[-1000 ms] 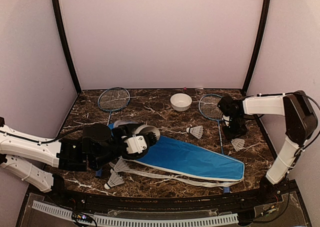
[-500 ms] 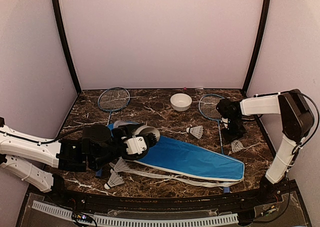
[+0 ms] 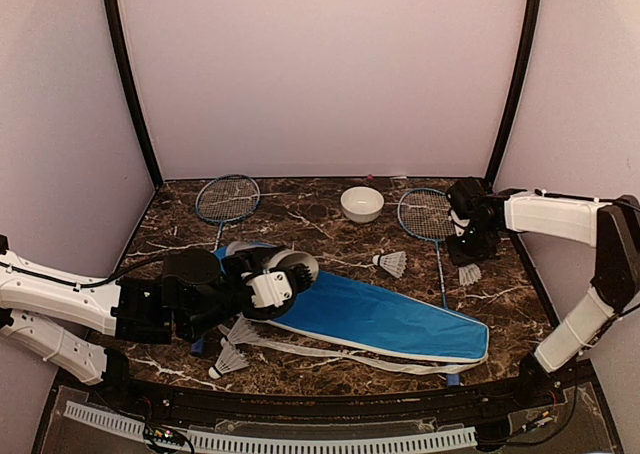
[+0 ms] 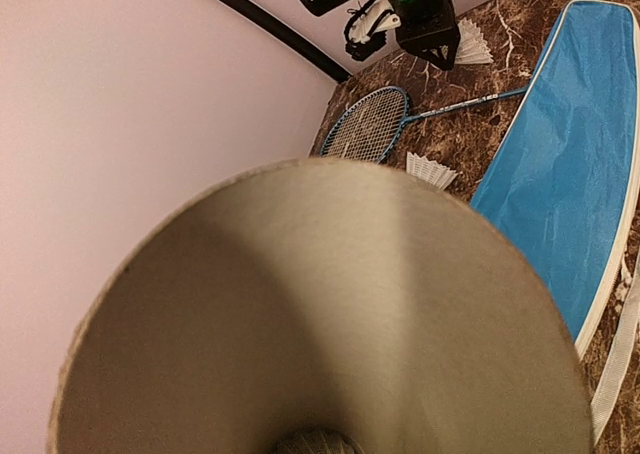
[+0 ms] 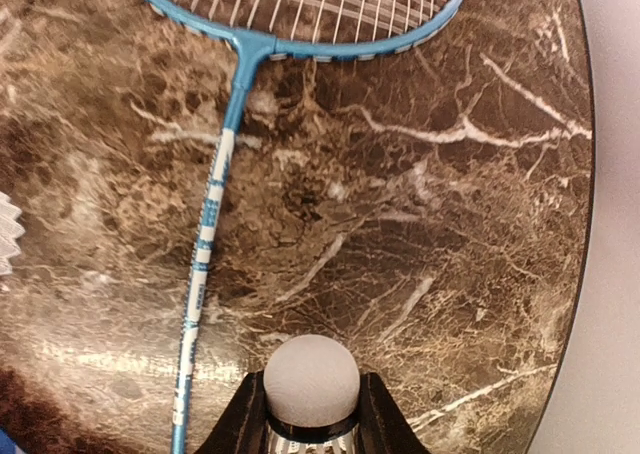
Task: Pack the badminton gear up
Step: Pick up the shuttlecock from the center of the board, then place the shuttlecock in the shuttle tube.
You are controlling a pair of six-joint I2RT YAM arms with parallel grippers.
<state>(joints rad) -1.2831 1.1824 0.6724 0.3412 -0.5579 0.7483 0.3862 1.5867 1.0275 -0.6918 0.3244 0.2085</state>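
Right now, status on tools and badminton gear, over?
Left tool holding tube. Right tool shut on shuttlecock cork. Rackets, cover, three loose shuttlecocks unpacked. Tube mouth unobstructed.

a cover is laid across the middle of the table, slanting from left of centre toward the near right. at its left end a tube is held in the left gripper, its mouth turned right. a second shuttlecock is set just before that gripper, and a near shuttlecock before it again. a left racket and a right racket are laid at the back, a bowl between their heads. a middle shuttlecock is placed behind the cover, left of the right racket's shaft. right of that shaft a held shuttlecock is clamped in the right gripper.
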